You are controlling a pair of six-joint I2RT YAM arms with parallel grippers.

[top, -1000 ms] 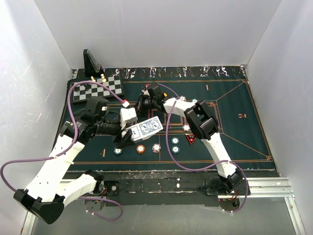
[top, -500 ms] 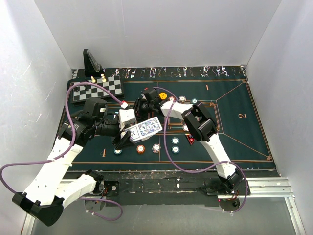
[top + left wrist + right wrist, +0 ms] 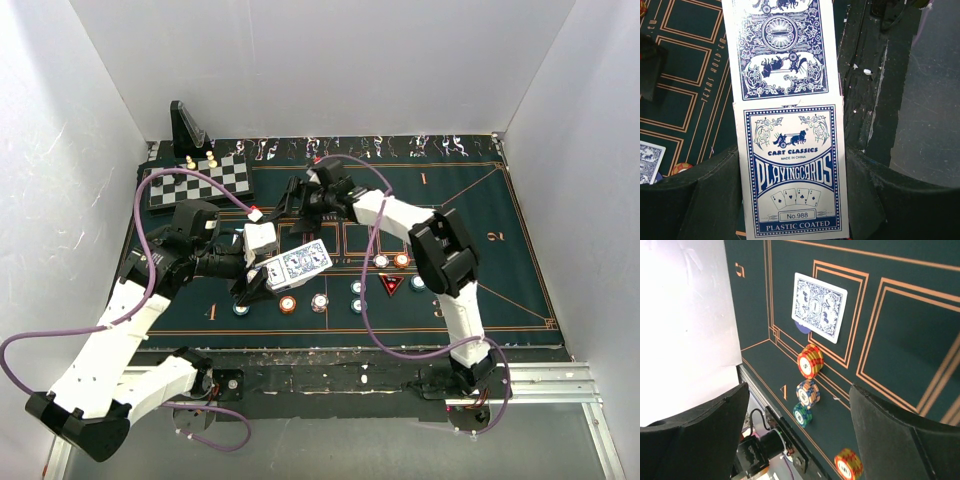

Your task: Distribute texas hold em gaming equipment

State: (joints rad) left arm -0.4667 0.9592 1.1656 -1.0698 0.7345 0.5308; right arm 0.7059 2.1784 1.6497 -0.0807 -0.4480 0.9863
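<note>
right gripper (image 3: 296,203) wide apart, arm outstretched above mat (image 3: 490,260)

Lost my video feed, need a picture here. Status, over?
Left fingers shut on card box. Right fingers open, empty, above mat. One card face down on mat. Chip stacks close beside it, not touching.

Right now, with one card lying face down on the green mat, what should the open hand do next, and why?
Probably move the right hand over to the card box for another card. Its jaws stand open and empty, a dealt card lies face down on the mat, and the left hand holds the box with a protruding card ready to pull.
</note>
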